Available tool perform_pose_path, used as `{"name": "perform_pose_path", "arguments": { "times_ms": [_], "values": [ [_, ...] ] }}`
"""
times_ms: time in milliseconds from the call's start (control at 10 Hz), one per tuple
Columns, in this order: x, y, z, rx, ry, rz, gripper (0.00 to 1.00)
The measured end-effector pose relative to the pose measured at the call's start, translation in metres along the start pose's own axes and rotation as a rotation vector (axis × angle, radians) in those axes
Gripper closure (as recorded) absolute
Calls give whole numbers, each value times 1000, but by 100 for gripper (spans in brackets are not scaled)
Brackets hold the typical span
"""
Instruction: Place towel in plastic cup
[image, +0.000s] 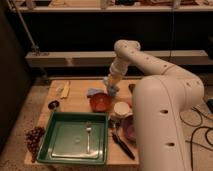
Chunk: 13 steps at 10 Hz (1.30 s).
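Observation:
A blue towel (93, 92) lies crumpled on the wooden table (75, 100), just behind a red bowl (100, 102). A white plastic cup (121, 109) stands right of the bowl. My gripper (111, 87) hangs from the white arm just above the table's back edge, right of the towel and behind the cup. Something bluish shows at its tip; I cannot tell whether it is cloth.
A green tray (62, 145) with a fork (88, 135) fills the front left. Grapes (34, 137) lie at its left, with a small dark cup (53, 105) and a yellow item (65, 89) behind. A purple bowl (129, 129) and a black utensil (122, 145) lie at the front right.

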<state>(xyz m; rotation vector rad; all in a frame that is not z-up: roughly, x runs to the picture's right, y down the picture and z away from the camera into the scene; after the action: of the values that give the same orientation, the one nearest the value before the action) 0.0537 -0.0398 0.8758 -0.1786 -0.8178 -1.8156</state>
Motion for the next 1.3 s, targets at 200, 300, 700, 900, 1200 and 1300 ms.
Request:
{"name": "perform_pose_path", "arguments": {
  "times_ms": [200,300,700,900,1200,1300],
  "values": [
    [0,3,6,-12,-11,4,69],
    [2,3,11,-14,-8,2,58],
    [17,9,31,-17,6,-10,25],
    [24,13,33,-33,16,-20,25],
    [35,10,31,-42,28,-40,25],
    [34,11,30,-42,26,-40,25]
  ]
}}
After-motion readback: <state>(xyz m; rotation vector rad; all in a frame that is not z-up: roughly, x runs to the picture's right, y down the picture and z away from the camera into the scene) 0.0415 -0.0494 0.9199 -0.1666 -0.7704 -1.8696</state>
